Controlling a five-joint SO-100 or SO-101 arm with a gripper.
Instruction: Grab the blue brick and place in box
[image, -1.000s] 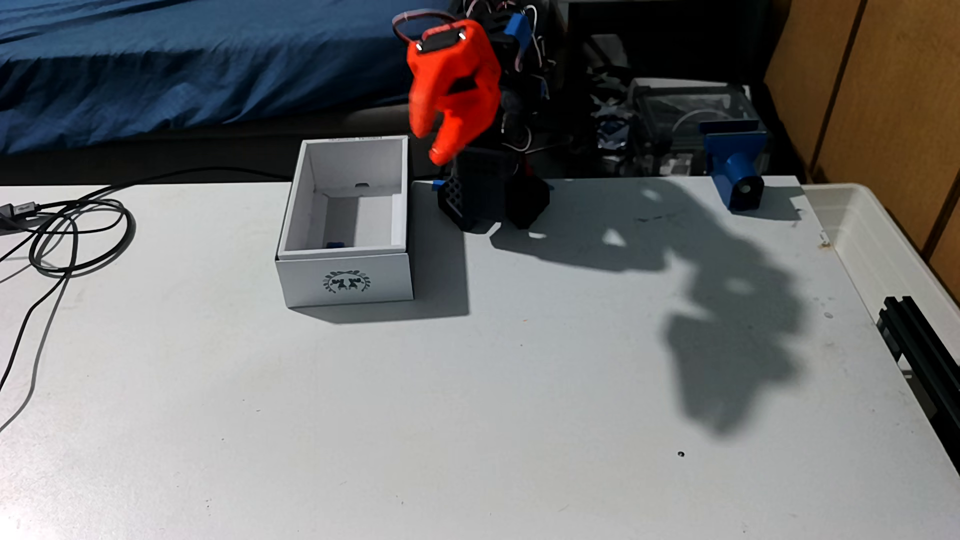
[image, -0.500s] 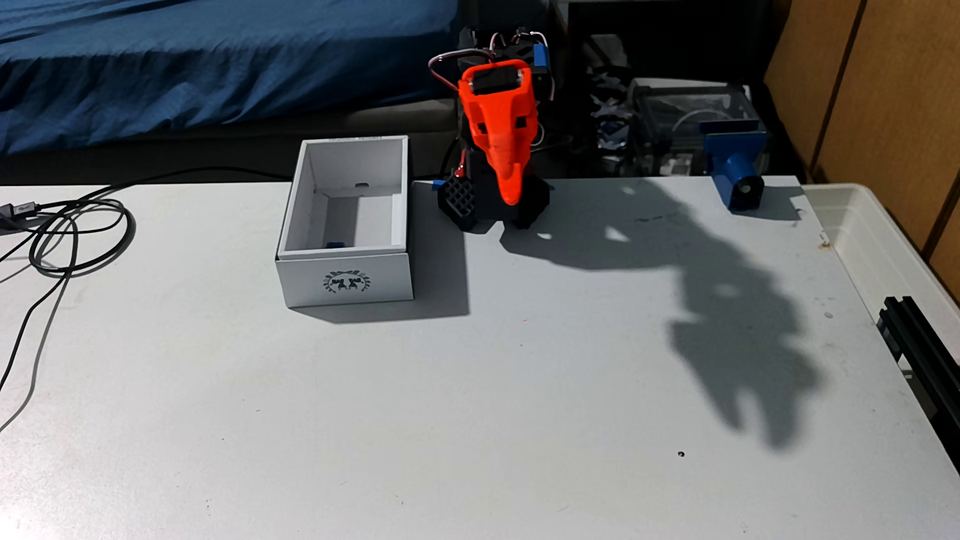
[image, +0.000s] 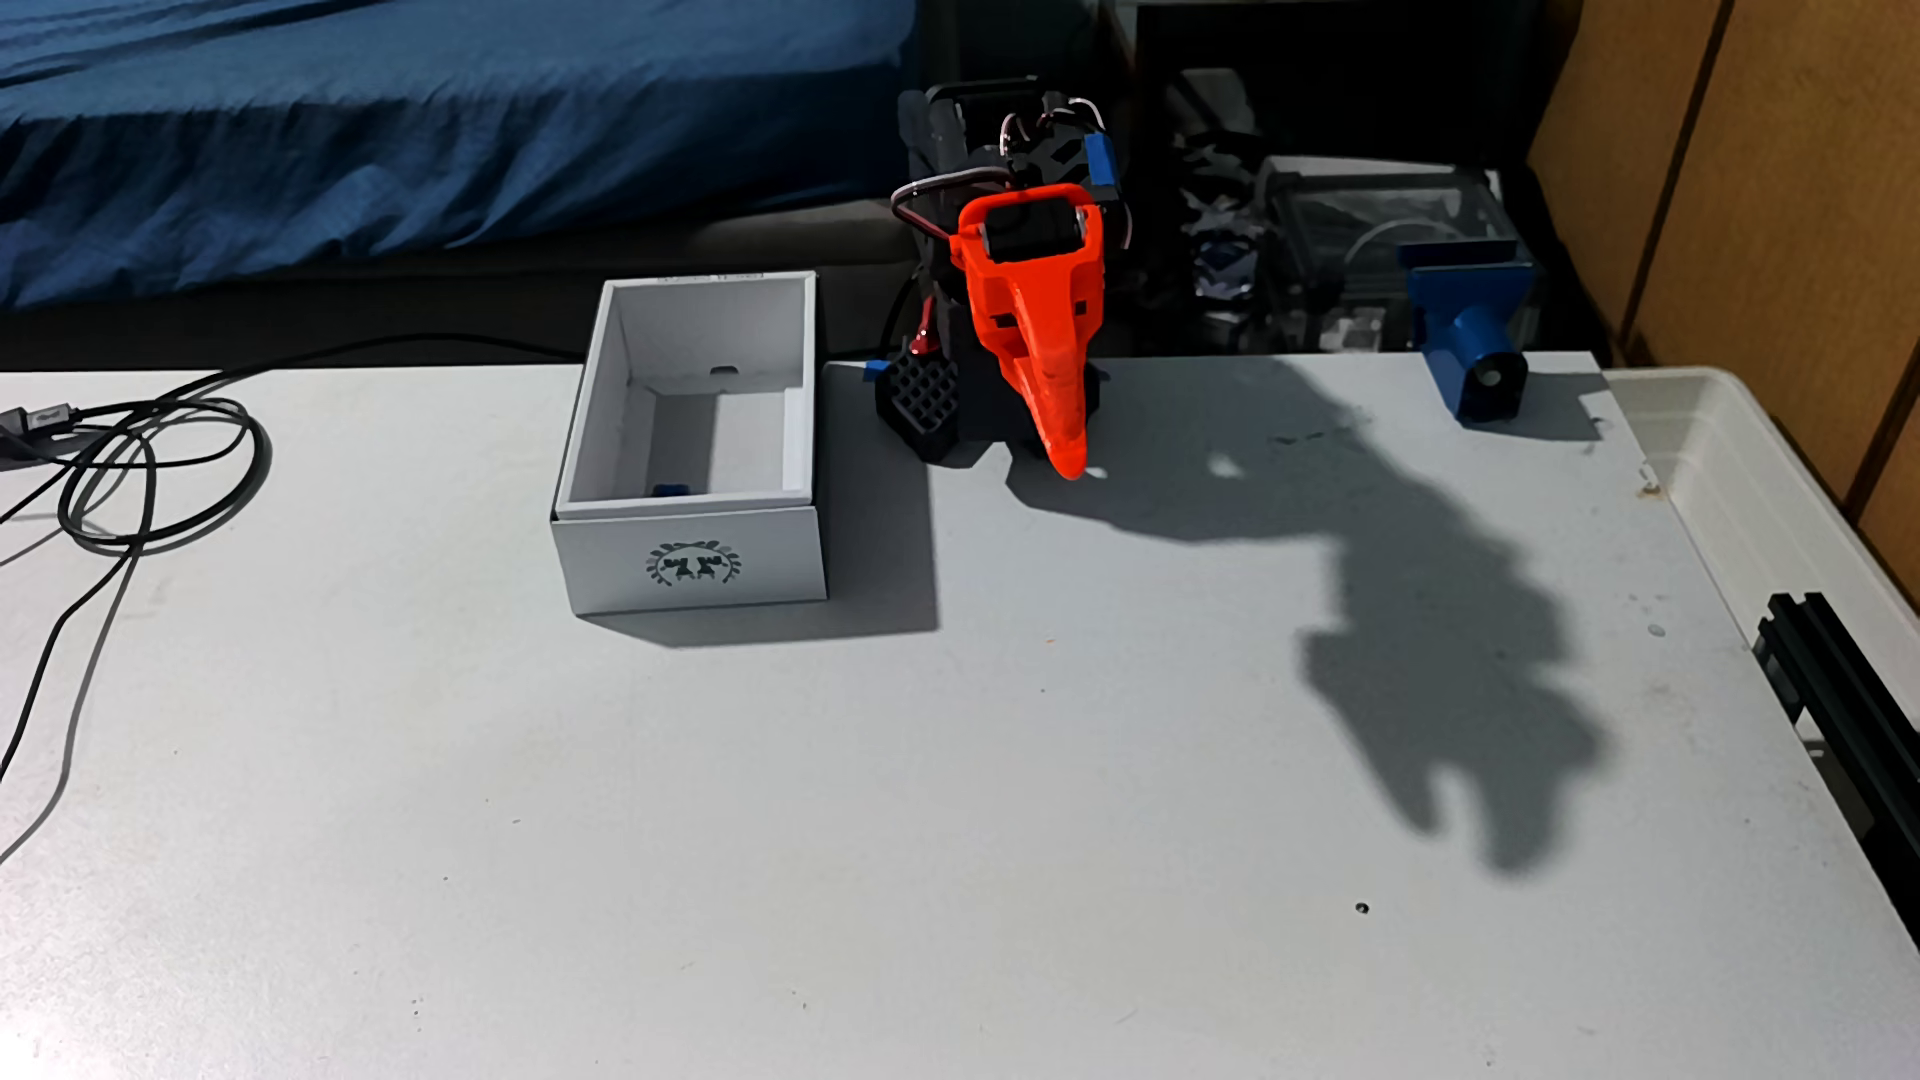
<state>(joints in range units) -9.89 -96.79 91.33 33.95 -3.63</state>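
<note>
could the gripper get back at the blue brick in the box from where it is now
Probably yes: the box is open-topped, and the blue brick lies uncovered by its near wall. The shut gripper hangs right of it.

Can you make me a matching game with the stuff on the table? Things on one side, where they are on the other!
Things:
1. brick
2. box
3. gripper
4. cables

Places:
A. at the table's left edge
B. inside the box
C. right of the box, pointing nearly level
D. on the table, left of the arm

Pairs: 1-B, 2-D, 3-C, 4-A
</note>
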